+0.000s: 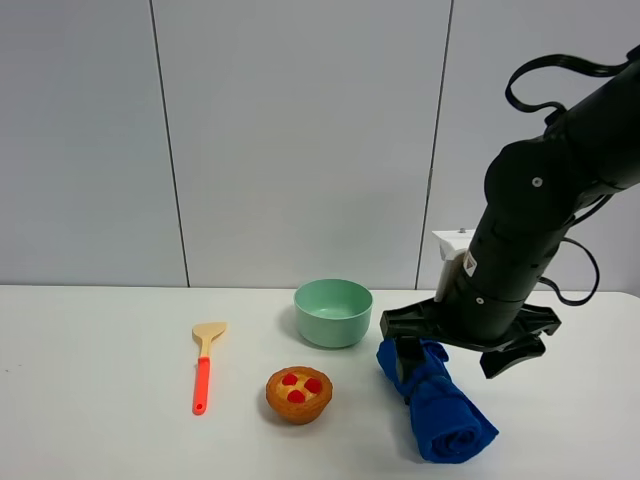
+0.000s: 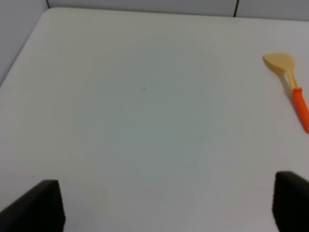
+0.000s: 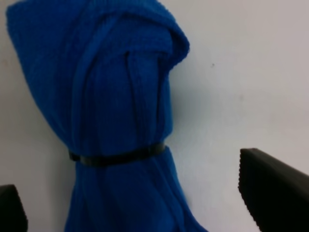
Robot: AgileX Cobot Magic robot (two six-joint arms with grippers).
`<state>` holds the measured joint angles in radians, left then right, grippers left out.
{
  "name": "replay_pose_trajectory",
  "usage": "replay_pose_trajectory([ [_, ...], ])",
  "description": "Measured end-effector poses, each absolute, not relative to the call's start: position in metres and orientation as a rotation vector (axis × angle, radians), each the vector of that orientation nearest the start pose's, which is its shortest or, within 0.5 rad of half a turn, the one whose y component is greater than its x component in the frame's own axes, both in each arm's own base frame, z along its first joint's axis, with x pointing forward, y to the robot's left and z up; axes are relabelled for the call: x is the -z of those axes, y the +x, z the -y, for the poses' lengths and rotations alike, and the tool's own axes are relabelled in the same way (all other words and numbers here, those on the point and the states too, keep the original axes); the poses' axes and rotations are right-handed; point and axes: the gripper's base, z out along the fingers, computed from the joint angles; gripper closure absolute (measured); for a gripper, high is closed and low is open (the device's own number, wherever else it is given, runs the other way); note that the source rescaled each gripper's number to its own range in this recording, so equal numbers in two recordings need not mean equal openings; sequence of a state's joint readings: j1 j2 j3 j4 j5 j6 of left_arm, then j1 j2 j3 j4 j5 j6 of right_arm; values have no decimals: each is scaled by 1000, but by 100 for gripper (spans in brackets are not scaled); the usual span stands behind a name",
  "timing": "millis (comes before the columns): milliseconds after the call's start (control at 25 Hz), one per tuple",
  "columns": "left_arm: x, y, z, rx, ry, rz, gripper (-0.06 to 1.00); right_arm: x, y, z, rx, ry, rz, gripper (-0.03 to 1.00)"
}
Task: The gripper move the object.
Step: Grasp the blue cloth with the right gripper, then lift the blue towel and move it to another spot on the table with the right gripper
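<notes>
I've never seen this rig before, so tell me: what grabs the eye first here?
The bulky black arm's right gripper stands open over a rolled blue towel at the front right of the table. Further left in the high view sit a fruit tart, a mint-green bowl behind it, and a spatula with an orange handle.
</notes>
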<state>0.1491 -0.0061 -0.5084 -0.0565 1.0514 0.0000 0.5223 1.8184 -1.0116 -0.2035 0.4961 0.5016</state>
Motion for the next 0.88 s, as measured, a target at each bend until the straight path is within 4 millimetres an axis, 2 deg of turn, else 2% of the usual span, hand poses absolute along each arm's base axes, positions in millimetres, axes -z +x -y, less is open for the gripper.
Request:
replay_pose_trajectory([
  [240,-280,-6,5,-27,-148,-2014,-6,-123,308,-168,-92,-273,-2771,-2],
  [320,-280,-6,5,-27,-148,-2014,-6,-115,309,-169,-77,-298,-2775,5],
  [360,-280,-6,5,-27,-148,-2014,-6,-111,309,-168,-69,-312,-2778,12],
  [440,-280,-6,5,-27,-148,-2014,-6,-105,310,-168,-46,-340,-2784,33],
  [560,-280,-6,5,-27,-148,-2014,-6,-102,310,-167,-30,-366,-2783,88],
  [600,-280,-6,5,-27,-148,-2014,-6,-102,310,-167,-30,-366,-2783,88],
  [640,-280,-6,5,-27,-148,-2014,-6,-102,311,-168,-31,-366,-2782,97],
  [760,-280,-6,5,-27,-148,-2014,-6,-106,310,-168,-30,-368,-2777,97],
  [880,-280,-6,5,-27,-148,-2014,-6,-125,305,-168,-13,-428,-2757,97],
])
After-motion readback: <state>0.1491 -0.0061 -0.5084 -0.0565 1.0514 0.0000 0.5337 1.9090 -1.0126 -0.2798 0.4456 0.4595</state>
